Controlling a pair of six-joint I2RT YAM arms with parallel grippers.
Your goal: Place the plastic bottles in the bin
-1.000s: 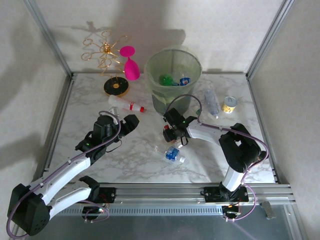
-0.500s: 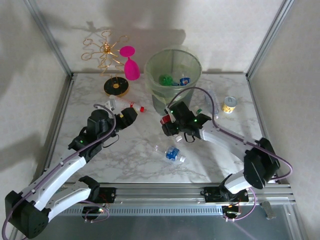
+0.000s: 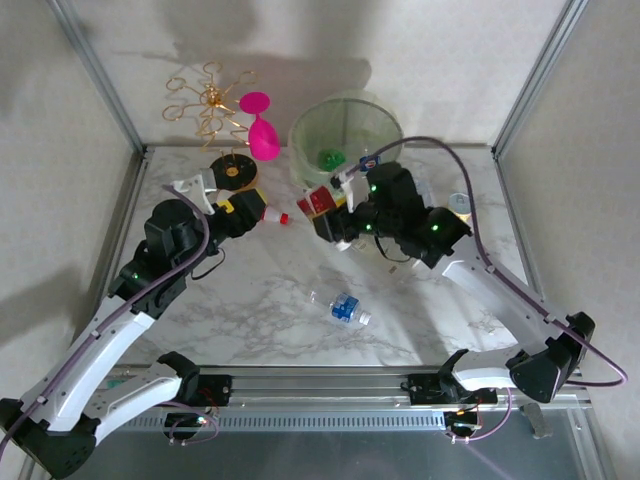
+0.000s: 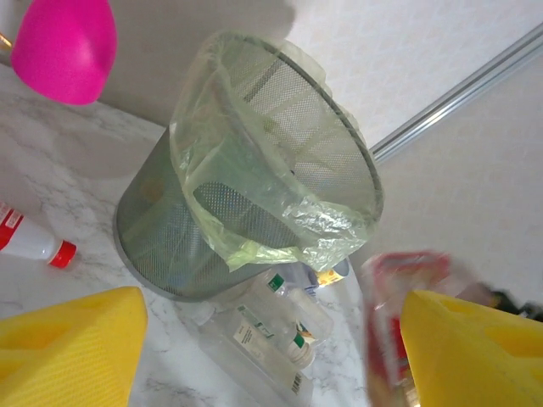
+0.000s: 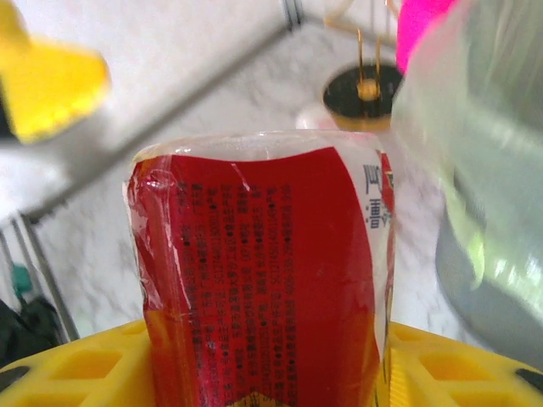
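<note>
Plastic bottles, 5 seen from above: red-labelled bottle [image 3: 320, 202] 1; table bottle with blue label [image 3: 342, 307] 1; white red-capped bottle [image 3: 268, 212] 1; green bottle [image 3: 328, 158] 1; binned blue-label bottle [image 3: 367, 158] 1 (clear ones at the bin's foot uncountable) | bin [image 4: 157, 225] 1 | pink goblet [image 3: 262, 135] 1 | gold wire rack [image 3: 236, 172] 1

Stretches the left arm from an elbow at 7 o'clock of the top view up to a raised wrist at 9 o'clock. Points the left gripper [image 3: 245, 207] toward 3 o'clock, yellow fingers [image 4: 68, 343] spread wide, gripping nothing. Arcs the right arm from 4 o'clock up toward 1 o'clock. Clamps the right gripper [image 3: 325, 212], aimed toward 9 o'clock, on a red-labelled bottle [image 5: 263, 280].
</note>
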